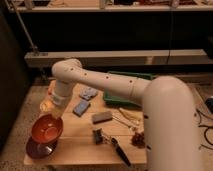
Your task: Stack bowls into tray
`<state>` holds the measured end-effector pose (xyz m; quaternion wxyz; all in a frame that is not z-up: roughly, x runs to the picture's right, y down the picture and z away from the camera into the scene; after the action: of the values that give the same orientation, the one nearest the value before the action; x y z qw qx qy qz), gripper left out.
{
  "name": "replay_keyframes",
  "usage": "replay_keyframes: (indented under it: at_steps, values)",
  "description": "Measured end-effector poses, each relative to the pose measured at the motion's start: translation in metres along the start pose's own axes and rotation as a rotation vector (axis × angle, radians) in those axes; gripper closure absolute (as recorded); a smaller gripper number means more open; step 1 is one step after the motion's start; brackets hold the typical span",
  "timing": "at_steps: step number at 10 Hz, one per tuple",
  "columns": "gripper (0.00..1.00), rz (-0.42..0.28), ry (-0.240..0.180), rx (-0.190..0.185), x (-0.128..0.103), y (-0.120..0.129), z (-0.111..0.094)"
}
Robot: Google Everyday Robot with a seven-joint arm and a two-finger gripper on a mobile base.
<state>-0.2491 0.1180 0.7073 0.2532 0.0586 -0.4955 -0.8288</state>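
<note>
While gripper (pixel 53 113) pinches its rim, orange-red bowl (pixel 47 129) tilts twd camera over purple bowl (pixel 35 149).

The gripper (pixel 54 113) grips the orange-red bowl (pixel 47 129) over the purple bowl (pixel 37 149) at the front left of the table (pixel 75 140), with bare wood open just to their right. Toward the green tray (pixel 111 98) lie blue-grey pieces (pixel 81 107) and a grey block (pixel 102 116), and the arm (pixel 110 82) crosses above them. A black-handled tool (pixel 117 150) lies by the front edge.

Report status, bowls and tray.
Gripper shut on orange bowl, over purple bowl. Green tray partly behind arm. Blue sponge, grey block between.
</note>
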Motion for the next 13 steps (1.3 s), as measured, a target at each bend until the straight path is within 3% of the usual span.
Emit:
replay_keyframes:
  at_steps: [6, 13]
  values:
    - [0.98, 0.001, -0.077, 0.017, 0.007, 0.007, 0.068]
    - [0.33, -0.055, -0.081, 0.053, 0.017, -0.013, 0.082]
